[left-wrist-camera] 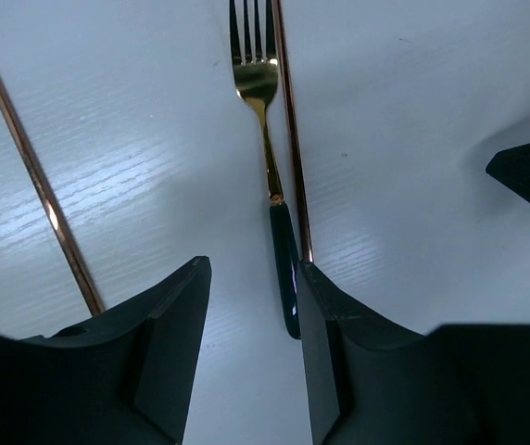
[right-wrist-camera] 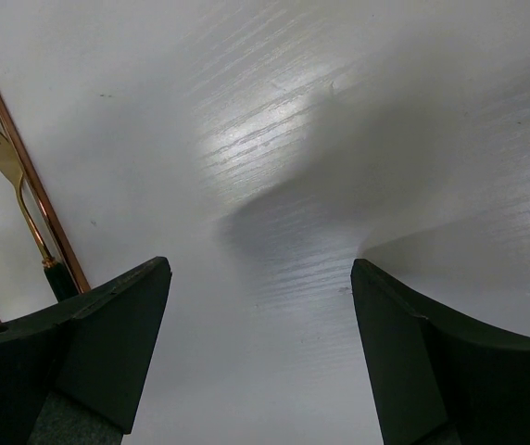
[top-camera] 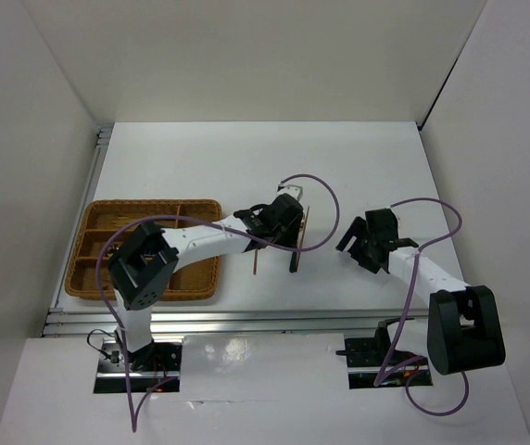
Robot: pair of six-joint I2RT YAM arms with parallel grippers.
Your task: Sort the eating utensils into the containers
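Left gripper (left-wrist-camera: pixel 253 271): jaws apart, holding nothing | fork (left-wrist-camera: pixel 269 167): flat on table (left-wrist-camera: pixel 413 111), handle between the fingers, close against one, long axis straight ahead, tines far | stick (left-wrist-camera: pixel 293 139): parallel, just beside | right gripper (right-wrist-camera: pixel 260 278): agape, empty, farther off | tray (top-camera: pixel 154 201): leftward.

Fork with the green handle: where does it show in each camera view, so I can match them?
Top external: fork, a slim line at the left hand's right side, partly hidden.
Left wrist: top centre, handle running down between the fingers.
Right wrist: far left edge.
Shared landmark: the copper rod lying alongside it.
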